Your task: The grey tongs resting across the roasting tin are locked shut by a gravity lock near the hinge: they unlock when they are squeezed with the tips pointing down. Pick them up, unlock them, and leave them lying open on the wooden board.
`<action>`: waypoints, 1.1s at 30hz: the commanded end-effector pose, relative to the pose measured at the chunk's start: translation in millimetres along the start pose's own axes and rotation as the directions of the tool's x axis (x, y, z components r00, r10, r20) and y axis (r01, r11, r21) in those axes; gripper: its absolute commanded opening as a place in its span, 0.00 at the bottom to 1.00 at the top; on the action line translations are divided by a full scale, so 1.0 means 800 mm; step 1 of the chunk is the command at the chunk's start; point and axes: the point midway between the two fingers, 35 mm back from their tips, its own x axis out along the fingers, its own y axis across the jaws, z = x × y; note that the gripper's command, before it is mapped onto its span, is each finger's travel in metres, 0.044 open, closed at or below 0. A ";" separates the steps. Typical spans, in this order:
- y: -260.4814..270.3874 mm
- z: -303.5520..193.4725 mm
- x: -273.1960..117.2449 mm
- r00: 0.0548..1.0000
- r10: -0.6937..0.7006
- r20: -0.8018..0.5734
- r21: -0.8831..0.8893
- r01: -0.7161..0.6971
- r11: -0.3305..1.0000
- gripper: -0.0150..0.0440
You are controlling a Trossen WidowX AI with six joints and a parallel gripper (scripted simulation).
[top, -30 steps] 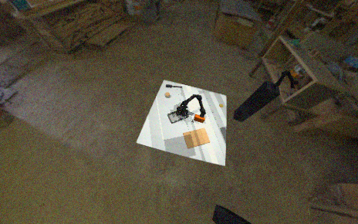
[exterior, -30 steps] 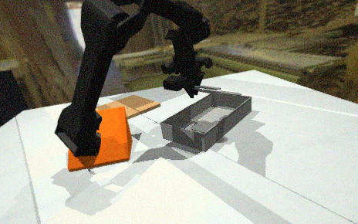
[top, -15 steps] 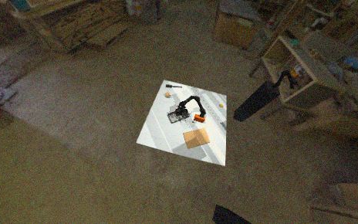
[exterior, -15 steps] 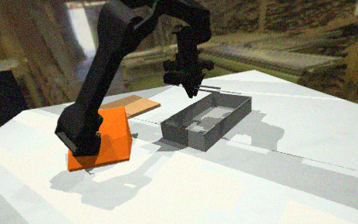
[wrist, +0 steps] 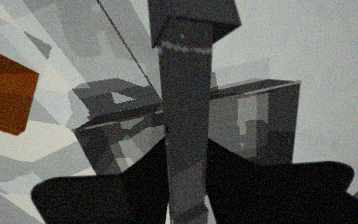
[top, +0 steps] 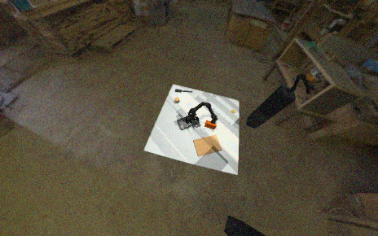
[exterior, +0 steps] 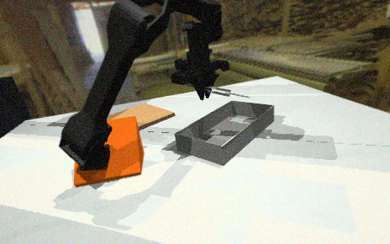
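Note:
My gripper (exterior: 205,98) (wrist: 182,137) is shut on the grey tongs (exterior: 223,91) (wrist: 186,90). It holds them above the roasting tin (exterior: 202,151) (wrist: 283,117), clear of its rim. In the exterior view the tongs reach out to the right of the fingertips, nearly level and sloping slightly down. In the wrist view they run up the middle, with a wider dark block at the upper end. Whether the lock is set cannot be told. The wooden board (top: 203,147) (exterior: 151,111) lies flat on the table, away from the tin.
An orange block (top: 210,124) (exterior: 126,147) (wrist: 5,95) is at the arm's base. In the top view a dark utensil (top: 183,90) and a small orange round thing (top: 177,99) lie near the far left corner, and another orange thing (top: 233,111) near the right edge.

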 end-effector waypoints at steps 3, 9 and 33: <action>-0.004 0.043 -0.012 1.000 0.001 0.002 0.102 -0.002 0.995 0.00; -0.005 0.085 -0.025 1.000 -0.001 0.007 0.236 -0.001 0.972 0.00; 0.023 0.229 -0.055 1.000 0.009 -0.002 0.651 -0.006 0.759 0.00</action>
